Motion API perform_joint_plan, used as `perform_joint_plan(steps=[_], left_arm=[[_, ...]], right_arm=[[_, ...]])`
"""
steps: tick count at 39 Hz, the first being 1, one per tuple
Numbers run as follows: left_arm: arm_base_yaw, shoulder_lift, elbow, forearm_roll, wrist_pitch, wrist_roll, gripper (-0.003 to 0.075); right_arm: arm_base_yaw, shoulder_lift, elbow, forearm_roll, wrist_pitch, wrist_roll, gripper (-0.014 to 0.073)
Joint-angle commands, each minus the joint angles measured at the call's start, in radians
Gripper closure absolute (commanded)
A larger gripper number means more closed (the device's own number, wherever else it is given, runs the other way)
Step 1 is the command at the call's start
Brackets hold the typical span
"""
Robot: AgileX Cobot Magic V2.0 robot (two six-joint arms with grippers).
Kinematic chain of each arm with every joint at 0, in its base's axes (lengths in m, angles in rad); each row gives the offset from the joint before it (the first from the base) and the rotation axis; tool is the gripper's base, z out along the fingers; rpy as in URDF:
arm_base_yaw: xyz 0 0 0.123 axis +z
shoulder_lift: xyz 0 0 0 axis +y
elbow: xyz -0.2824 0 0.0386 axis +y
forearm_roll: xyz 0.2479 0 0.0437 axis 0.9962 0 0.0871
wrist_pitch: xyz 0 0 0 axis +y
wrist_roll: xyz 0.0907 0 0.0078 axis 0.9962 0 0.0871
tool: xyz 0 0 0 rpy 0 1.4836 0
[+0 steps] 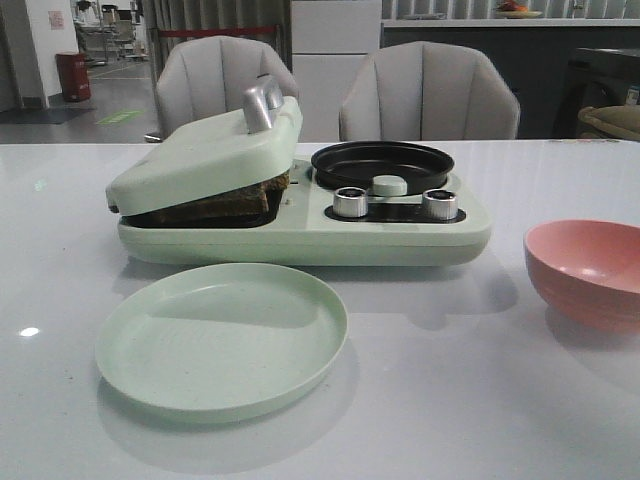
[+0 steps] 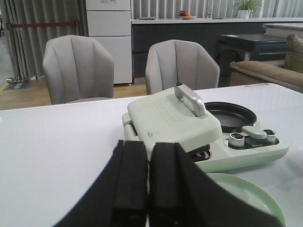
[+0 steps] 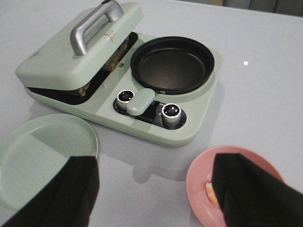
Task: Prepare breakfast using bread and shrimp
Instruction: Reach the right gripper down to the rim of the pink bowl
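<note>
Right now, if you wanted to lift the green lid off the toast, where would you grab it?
Grab the silver handle on top of the lid. It arches clear of the lid, leaving a gap underneath, so a gripper could come down from above and close across the bar. The lid rests tilted on the bread.

Glossy white table (image 1: 480, 400), matt mint plastic plate (image 1: 150, 355), shiny metal knobs (image 1: 350, 202).

Both hands have plain matte black fingers (image 2: 130, 182), broad, flat and blunt-edged.
</note>
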Motion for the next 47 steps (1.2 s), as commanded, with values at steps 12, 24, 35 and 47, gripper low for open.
perform_joint_plan(steps=[12,24,35,47], left_arm=[[-0.004,0.019,-0.025,-0.003,-0.08,-0.011,0.0606],[-0.004,0.019,-0.025,-0.003,-0.08,-0.011,0.0606],[-0.004,0.019,-0.025,-0.003,-0.08,-0.011,0.0606],[-0.004,0.019,-0.025,-0.003,-0.08,-0.011,0.0606]], right_arm=[[-0.369,0.268,-0.229,0.177,0.107,-0.015,-0.0001],[-0.589,0.467,-0.258,0.481,0.187,-0.326,-0.0001],[-0.639,0.633,-0.262,0.574,0.18,-0.573,-0.0001],[-0.611,0.762,-0.276,0.575,0.145,-0.591,-0.0001]])
